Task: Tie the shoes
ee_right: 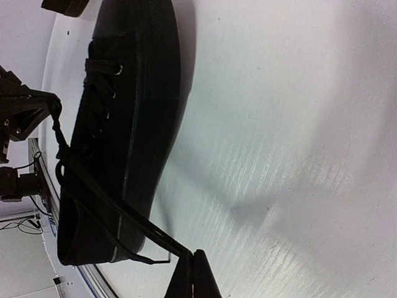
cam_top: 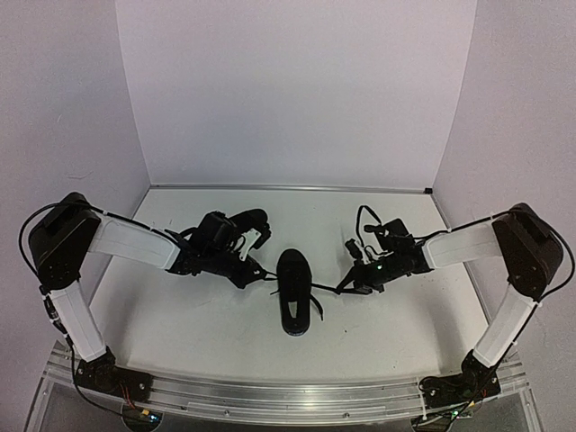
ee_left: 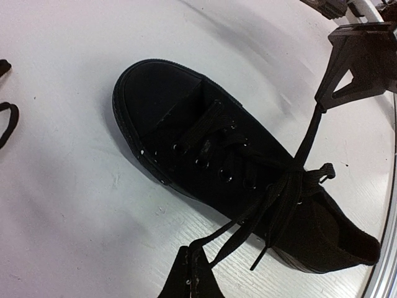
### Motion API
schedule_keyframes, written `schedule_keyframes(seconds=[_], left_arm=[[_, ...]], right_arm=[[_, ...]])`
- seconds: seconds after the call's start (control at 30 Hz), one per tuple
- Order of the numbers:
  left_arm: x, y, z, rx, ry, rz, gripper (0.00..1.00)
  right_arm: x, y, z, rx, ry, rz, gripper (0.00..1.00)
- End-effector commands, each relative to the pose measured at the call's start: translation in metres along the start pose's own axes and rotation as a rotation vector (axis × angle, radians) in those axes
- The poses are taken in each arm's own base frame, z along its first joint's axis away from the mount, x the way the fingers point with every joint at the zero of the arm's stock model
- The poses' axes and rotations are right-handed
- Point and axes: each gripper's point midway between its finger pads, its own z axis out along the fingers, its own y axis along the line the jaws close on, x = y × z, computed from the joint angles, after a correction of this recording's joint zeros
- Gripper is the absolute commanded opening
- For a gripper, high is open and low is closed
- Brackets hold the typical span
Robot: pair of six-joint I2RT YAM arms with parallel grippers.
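Note:
One black shoe (cam_top: 294,290) lies in the middle of the table, toe toward the back wall. Its laces are crossed over the tongue (ee_left: 291,180) and pulled out to both sides. My left gripper (cam_top: 258,270) is just left of the shoe and is shut on a loop of the bow. My right gripper (cam_top: 346,287) is just right of the shoe and is shut on the other loop of the bow. Both loops run taut from the shoe to the fingertips. A second black shoe (cam_top: 250,220) lies behind my left wrist, partly hidden by it.
White walls enclose the table at the back and sides. A metal rail (cam_top: 288,396) runs along the near edge. A loose loop of lace (ee_left: 7,121) lies at the left edge of the left wrist view.

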Motion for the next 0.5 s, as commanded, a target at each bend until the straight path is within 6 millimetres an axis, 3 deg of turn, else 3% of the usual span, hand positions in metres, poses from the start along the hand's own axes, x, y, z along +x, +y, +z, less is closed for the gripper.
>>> schedule_keyframes(seconds=[0.0, 0.13, 0.37, 0.47], left_arm=[[-0.016, 0.017, -0.024, -0.105, -0.038, 0.029, 0.00], [-0.014, 0.022, -0.025, -0.130, -0.038, 0.012, 0.00], [0.009, 0.031, -0.015, -0.151, 0.011, -0.037, 0.00], [0.008, 0.031, -0.015, -0.152, 0.009, -0.038, 0.00]], right_arm=[[-0.005, -0.011, -0.016, 0.072, -0.027, 0.004, 0.00], [-0.006, -0.013, -0.016, 0.082, -0.022, 0.003, 0.00], [0.005, -0.030, -0.013, 0.120, 0.000, 0.028, 0.00], [0.003, -0.033, -0.015, 0.126, -0.007, 0.039, 0.00]])
